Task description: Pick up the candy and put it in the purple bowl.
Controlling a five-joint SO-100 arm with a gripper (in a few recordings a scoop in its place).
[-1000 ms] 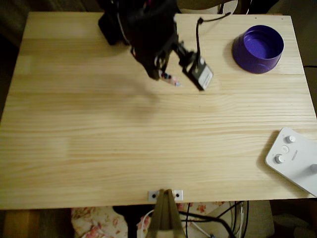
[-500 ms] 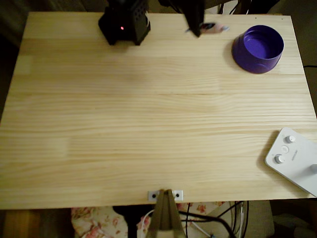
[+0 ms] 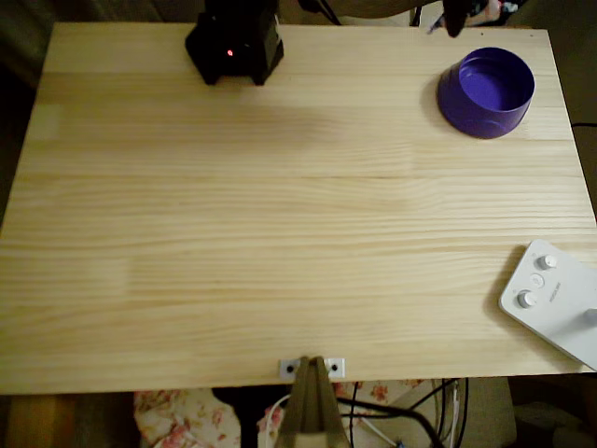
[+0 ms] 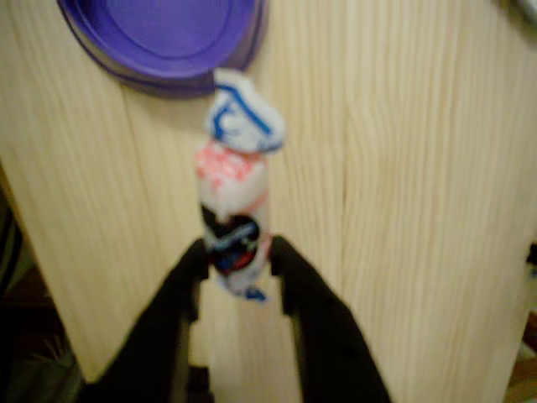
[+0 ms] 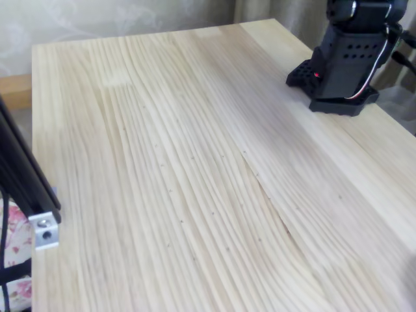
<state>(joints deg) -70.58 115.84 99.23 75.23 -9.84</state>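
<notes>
Your fingers (image 4: 239,256) are clamped on the candy (image 4: 236,201), held above the tabletop (image 4: 403,185) beside the purple bowl (image 4: 164,38).

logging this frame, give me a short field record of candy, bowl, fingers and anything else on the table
candy: held between the fingers, off the table, one twisted end pointing toward the bowl
fingers: shut on candy, near the table's far edge in the overhead view
bowl: purple, upright, nothing inside, at the top right corner in the overhead view
candy vs bowl: not yet over the bowl's opening in the wrist view
arm base: black, red light on, at the table's far edge
white device: with knobs, at the lower right edge
table: pale wood
</notes>
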